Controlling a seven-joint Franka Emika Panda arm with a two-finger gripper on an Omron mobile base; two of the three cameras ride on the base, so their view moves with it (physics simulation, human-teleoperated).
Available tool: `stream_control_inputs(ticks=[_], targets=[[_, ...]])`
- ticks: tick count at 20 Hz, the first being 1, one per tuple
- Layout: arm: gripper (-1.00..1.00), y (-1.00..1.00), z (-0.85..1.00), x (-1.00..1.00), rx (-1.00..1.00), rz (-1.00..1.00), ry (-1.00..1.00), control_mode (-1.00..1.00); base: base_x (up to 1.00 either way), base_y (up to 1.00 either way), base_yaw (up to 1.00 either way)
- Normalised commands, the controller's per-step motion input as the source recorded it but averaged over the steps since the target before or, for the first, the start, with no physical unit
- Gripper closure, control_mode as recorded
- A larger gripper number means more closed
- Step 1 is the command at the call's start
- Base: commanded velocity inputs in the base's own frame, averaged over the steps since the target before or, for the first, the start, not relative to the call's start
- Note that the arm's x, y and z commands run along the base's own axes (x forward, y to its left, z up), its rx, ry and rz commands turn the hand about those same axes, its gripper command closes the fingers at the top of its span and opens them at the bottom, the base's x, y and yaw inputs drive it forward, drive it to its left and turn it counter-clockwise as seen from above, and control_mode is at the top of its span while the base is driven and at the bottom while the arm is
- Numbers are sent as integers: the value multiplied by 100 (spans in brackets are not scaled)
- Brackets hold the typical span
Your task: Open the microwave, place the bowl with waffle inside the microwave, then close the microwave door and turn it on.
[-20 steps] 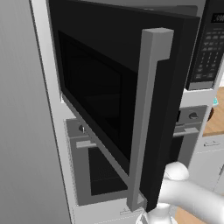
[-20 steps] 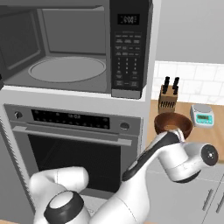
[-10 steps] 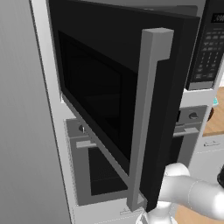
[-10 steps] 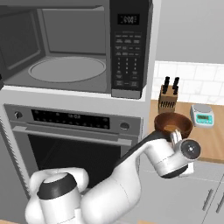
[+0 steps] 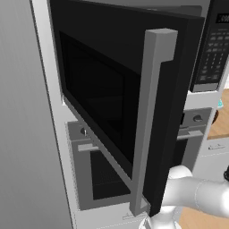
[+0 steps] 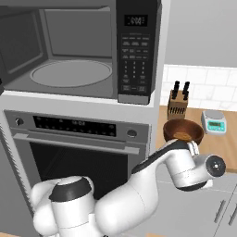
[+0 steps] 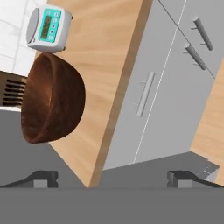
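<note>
The microwave [image 6: 78, 51] stands open, its grey cavity and round turntable [image 6: 71, 74] showing, with the keypad panel [image 6: 134, 55] on its right. The microwave door [image 5: 112, 103] is swung wide out, its tall grey bar handle [image 5: 152, 120] on the near edge. The brown wooden bowl [image 6: 183, 132] sits on the wooden counter [image 6: 227, 148] right of the oven, a tan waffle [image 6: 182, 136] inside it. In the hand view the bowl [image 7: 52, 98] lies ahead and to the left. My gripper [image 7: 113, 177] is open and empty, level with the counter's front edge, apart from the bowl.
A grey oven [image 6: 78, 139] with a horizontal handle sits under the microwave. Behind the bowl stand a knife block [image 6: 177, 102] and a small white scale [image 6: 214, 121]. Grey cabinet fronts with bar handles [image 7: 145, 94] run below the counter. The open door juts into the room on the left.
My hand has swung right and slightly down in front of the counter, beside the bowl. The microwave door and the bowl have not moved.
</note>
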Motion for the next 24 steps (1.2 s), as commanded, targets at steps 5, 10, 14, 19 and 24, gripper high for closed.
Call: stream_control_inputs(ticks=[5, 10, 14, 19, 24], targets=[[-100, -1, 0, 7, 0, 3, 1, -100, 0, 0, 0], [-100, 0, 0, 18, 0, 0, 0, -100, 0, 0, 0], [-100, 0, 0, 39, 0, 8, -2, -100, 0, 0, 0], [-100, 0, 0, 35, 1, 8, 0, -100, 0, 0, 0], [-100, 0, 6, 22, 0, 2, 0, -100, 0, 0, 0]])
